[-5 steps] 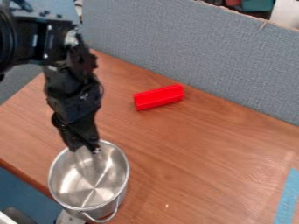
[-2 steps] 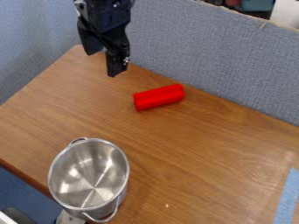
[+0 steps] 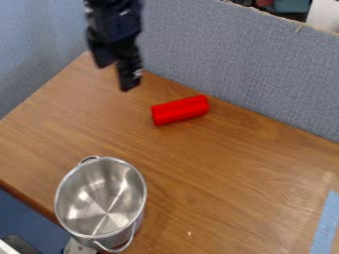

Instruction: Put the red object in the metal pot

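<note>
Pot: the metal pot (image 3: 99, 205) sat nearest the camera on the wooden table (image 3: 225, 169), upright and holding nothing; its polished interior showed only reflections.
Pot, cut off: its near rim and a handle ran close to the bottom edge of the view, and a dark shape at the lower left corner could not be made out.
Red object: the red object (image 3: 180, 109) lay flat on the table past the pot, well apart from it, its long side slanted up toward the right, just in front of the grey partition (image 3: 252, 60).
Gripper: the gripper (image 3: 129, 74) hung at the far left, above the table, pointing down, left of the red object and not touching it.
Fingers: the dark fingers stood wide apart and held nothing, though against the dark body they blurred together and the gap was hard to see.
Arm, hidden: only the lower part of the arm showed; the rest ran out of the top edge.
Far edge: items behind the partition were cut off and too blurred to name.
Change since a second earlier: the gripper had been low over the pot's mouth then; now it was up and back near the partition.
Change, objects: the pot and the red object lay where they had been.
</note>
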`<state>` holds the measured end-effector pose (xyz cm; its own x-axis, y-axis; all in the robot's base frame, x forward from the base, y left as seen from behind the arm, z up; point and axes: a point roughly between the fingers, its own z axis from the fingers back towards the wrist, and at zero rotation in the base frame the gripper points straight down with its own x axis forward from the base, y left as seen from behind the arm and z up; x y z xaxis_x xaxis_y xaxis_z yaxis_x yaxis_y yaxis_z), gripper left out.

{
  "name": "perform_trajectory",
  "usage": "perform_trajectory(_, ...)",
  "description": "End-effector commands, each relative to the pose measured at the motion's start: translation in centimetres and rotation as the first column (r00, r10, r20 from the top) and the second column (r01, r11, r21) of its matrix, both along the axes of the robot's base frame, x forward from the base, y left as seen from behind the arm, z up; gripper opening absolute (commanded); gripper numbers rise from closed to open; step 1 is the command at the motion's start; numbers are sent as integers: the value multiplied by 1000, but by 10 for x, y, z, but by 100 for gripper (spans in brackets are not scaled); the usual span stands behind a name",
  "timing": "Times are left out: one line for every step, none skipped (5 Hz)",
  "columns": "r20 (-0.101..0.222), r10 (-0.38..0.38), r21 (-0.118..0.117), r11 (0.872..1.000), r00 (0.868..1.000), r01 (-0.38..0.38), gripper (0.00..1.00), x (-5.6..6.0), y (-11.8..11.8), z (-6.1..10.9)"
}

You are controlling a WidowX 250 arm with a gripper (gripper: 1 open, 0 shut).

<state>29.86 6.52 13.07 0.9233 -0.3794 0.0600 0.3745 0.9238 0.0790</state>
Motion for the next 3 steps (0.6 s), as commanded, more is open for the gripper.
perform_trajectory(56, 6, -7, 1000, 998, -6, 100, 13, -21, 22)
perform_trajectory(51, -82, -32, 996, 995, 83, 100, 17, -67, 20)
perform_trajectory(60, -146, -45, 988, 987, 148, 100, 19, -117, 19)
